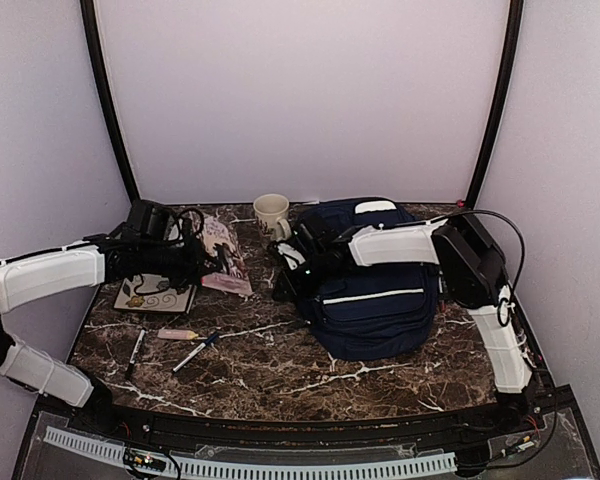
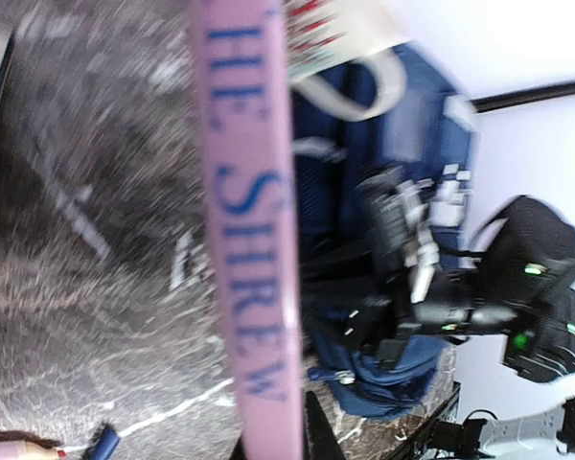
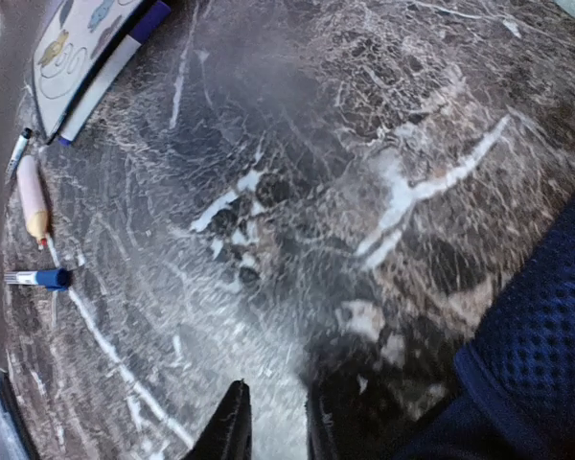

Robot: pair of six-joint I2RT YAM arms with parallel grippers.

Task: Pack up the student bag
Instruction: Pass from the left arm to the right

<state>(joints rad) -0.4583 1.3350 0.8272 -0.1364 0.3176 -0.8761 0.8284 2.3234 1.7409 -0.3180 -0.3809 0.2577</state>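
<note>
OK, status from my end. Marble table carries everything but the pink book. The student bag lies flat on the right half, top handle patch toward the back wall, striped front facing up.

Next in size is the pink book. It's off the table and tilted, with the left gripper clamped on it. In the left wrist view the spine runs top to bottom through the middle of the frame and I can read "SHREW".

A patterned notebook lies flat under the left arm, near the left edge. A cream mug stands upright at the back, just beside the bag's rear left corner, between the held book and the bag.

Small stuff is loose toward the front left: a blue marker, a black pen and a short pencil, all well apart from the bag.

The right gripper sits low at the bag's left edge, directly between the held book and the bag. Its jaws stand a narrow gap apart, with bare marble showing between them. The bag's mesh fabric is just to its right in the wrist view; I can't tell whether a finger touches it.
</note>
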